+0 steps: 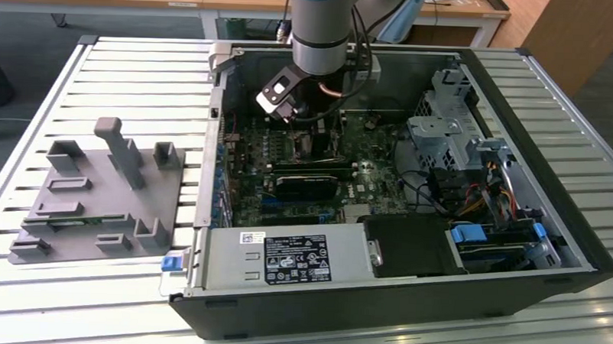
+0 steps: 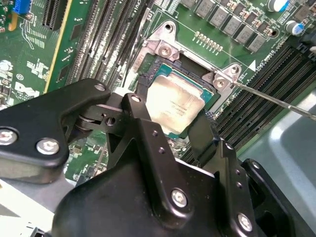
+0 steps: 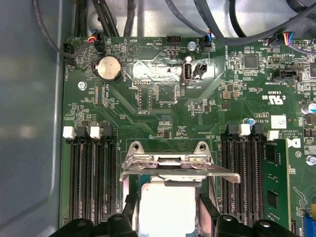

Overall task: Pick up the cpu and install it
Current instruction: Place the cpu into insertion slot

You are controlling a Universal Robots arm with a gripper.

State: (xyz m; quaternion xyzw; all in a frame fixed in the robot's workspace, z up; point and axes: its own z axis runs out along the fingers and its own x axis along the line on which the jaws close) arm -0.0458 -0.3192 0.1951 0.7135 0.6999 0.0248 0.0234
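Evidently, the pickup is done and the install is under way. In the exterior view the arm (image 1: 322, 27) is seen reaching down into an open case (image 1: 549, 226) on the slatted worktop (image 1: 136, 82). The end effector (image 1: 300, 122) is held low over the socket (image 1: 313, 145), and a grey tray (image 1: 91, 203) lies well apart on the exterior view's left.

In the second wrist view the cpu (image 2: 175, 101) sits between the open black fingers (image 2: 140, 123), one by each of two opposite edges. It lies in the socket, inside the opened metal frame (image 2: 163, 47). Whether it is fully seated cannot be told. The thin lever (image 2: 276, 101) stands free to one side, so locking is judged not yet done.

In the first wrist view the cpu (image 3: 168, 202) is seen between the fingers (image 3: 211, 218), with the frame (image 3: 168, 165) raised just beyond it. Memory slots (image 3: 91, 182) flank the socket on both sides, and a green stick (image 3: 275, 182) is fitted in one. Cables (image 3: 113, 15) run past the board's far edge, and none is seen crossing the socket. Closing of the frame is judged left.
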